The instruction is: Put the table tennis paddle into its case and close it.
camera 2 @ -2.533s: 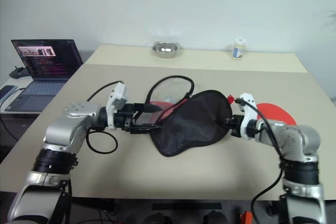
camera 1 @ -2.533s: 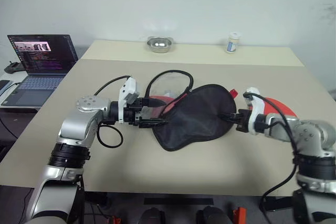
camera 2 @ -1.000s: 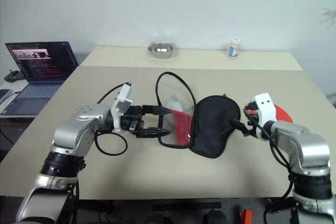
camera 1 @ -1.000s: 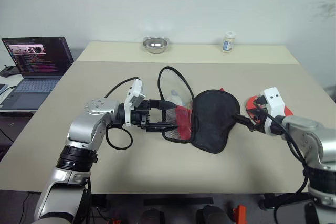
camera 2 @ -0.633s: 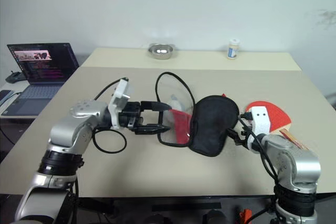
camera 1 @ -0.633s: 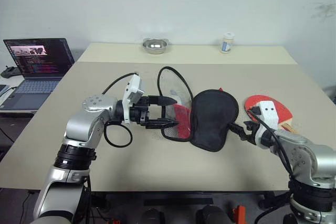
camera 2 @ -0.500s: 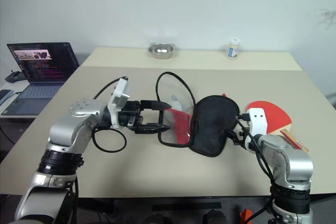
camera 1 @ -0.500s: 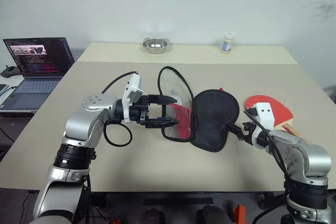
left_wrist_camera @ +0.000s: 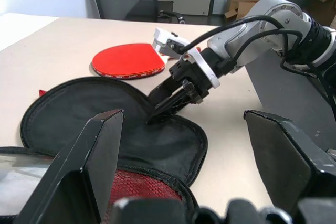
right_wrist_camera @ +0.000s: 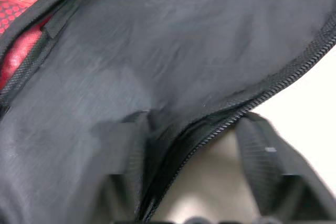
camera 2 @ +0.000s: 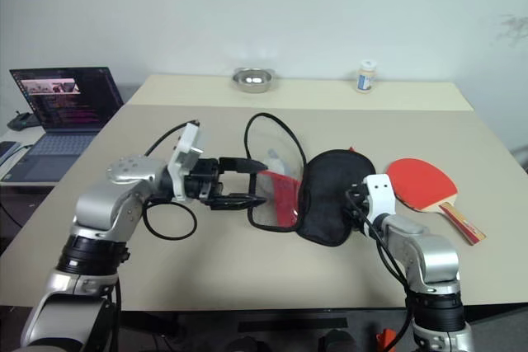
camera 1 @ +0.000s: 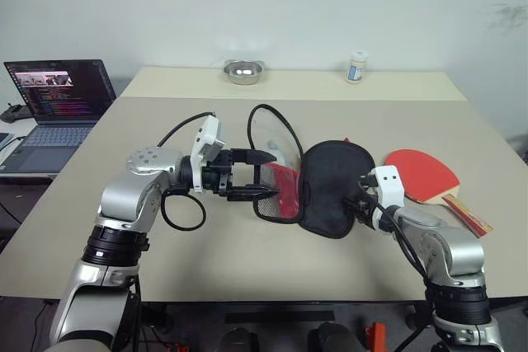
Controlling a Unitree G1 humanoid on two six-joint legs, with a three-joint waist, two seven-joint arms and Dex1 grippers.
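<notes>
Beige tabletop (camera 1: 247, 269) in the head view: right gripper (camera 1: 356, 206) has dropped from beside the table tennis paddle (camera 1: 425, 177) to the case (camera 1: 330, 187) rim, so the paddle lies free at right, handle toward the near right. Left gripper (camera 1: 262, 176) stands wide, holding nothing. Left wrist: right fingers, still apart, are at the black flap's edge. Right wrist: zipper edge between half-closed fingers

Two head cameras look down across the table (camera 1: 247, 269); wrist cameras sit close to the case (left_wrist_camera: 105, 124).
</notes>
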